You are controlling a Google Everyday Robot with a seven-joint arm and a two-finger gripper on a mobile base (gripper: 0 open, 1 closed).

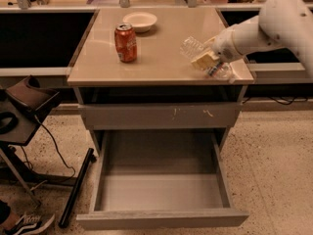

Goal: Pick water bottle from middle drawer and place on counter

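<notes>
The water bottle (191, 47) is a clear crinkly plastic bottle, tilted on its side just over the right part of the beige counter (156, 58). My gripper (207, 61) is shut around the bottle's middle, with the white arm reaching in from the upper right. One end of the bottle points toward the counter's middle, the other toward its right front corner. I cannot tell whether the bottle touches the counter. The middle drawer (161, 218) is pulled wide open below, and its grey floor is bare.
A red soda can (125, 43) stands on the counter's left half, with a white bowl (140, 21) behind it. A closed drawer front with pale scratches (161, 115) sits above the open one. A dark stand with cables (24, 106) is at the left on the floor.
</notes>
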